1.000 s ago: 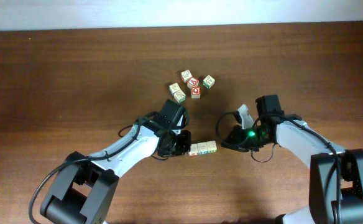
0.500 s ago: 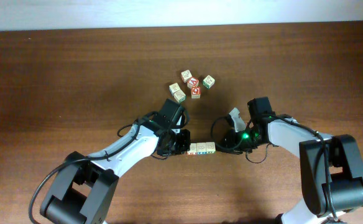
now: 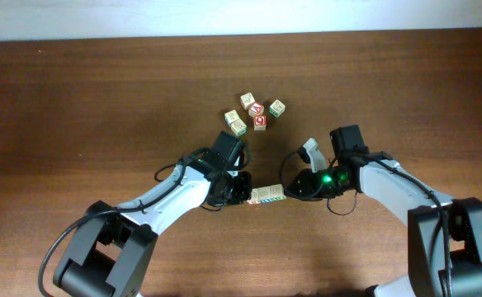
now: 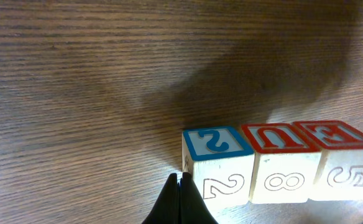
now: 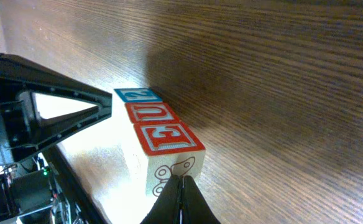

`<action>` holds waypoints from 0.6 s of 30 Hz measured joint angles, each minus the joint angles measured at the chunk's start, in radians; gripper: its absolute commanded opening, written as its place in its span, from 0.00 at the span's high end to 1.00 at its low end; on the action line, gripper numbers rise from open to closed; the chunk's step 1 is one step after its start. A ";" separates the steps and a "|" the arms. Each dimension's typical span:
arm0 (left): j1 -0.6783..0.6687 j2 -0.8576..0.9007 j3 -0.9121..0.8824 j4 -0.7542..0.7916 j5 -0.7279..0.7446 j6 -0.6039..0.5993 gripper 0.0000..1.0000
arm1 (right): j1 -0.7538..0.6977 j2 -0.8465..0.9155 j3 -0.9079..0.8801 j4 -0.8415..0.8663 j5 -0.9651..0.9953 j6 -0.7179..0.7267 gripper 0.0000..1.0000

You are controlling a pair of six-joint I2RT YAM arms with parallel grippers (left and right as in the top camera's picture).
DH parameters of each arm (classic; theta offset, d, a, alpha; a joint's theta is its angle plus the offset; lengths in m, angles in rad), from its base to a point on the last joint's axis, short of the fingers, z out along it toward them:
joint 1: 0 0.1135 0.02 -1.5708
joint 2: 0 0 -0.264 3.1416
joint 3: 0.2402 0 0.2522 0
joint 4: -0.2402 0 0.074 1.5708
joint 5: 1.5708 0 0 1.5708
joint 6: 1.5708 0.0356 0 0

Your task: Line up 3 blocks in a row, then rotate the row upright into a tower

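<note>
Dark wood table [image 3: 101, 99] fills the overhead view, w/ a pale strip along its far edge. Left arm [image 3: 171, 194] and right arm [image 3: 389, 177] both reach in from the near edge toward the table's middle.

Left claw [image 4: 180, 186]: fingers pressed together, nothing btwn them, tip at the outer lower corner of the blue block. Right claw [image 5: 183, 186]: also closed tight, empty, tip against the end face of the red E block.

Loose cluster of six cubes [image 3: 257, 111] sits nearer the far edge, two of them red-faced.

Row of three blocks [image 3: 269, 195] lies at table centre btwn the two claws, sides touching, slightly skewed. Order from left claw: blue block [image 4: 217, 162] marked 2, red U block [image 4: 281, 162] w/ 8 on its side, red E block [image 4: 340, 158] w/ 5.
</note>
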 measured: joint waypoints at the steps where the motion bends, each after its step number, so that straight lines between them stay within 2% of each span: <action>1: 0.000 0.000 0.000 0.001 0.000 0.000 1.00 | 0.001 -0.011 0.000 -0.003 -0.005 0.000 0.96; 6: -0.001 0.000 0.000 0.009 0.016 0.000 1.00 | 0.013 -0.033 0.003 -0.007 -0.029 0.005 0.96; 11: -0.002 0.000 0.000 0.012 0.032 0.000 1.00 | 0.015 -0.032 0.004 -0.021 0.161 0.124 0.96; 16: -0.002 0.000 0.000 0.011 0.034 0.000 1.00 | 0.011 -0.016 0.010 -0.014 0.163 0.155 0.96; 18: -0.002 0.000 0.000 0.011 0.034 0.000 1.00 | -0.046 -0.015 0.010 -0.014 0.160 0.157 0.96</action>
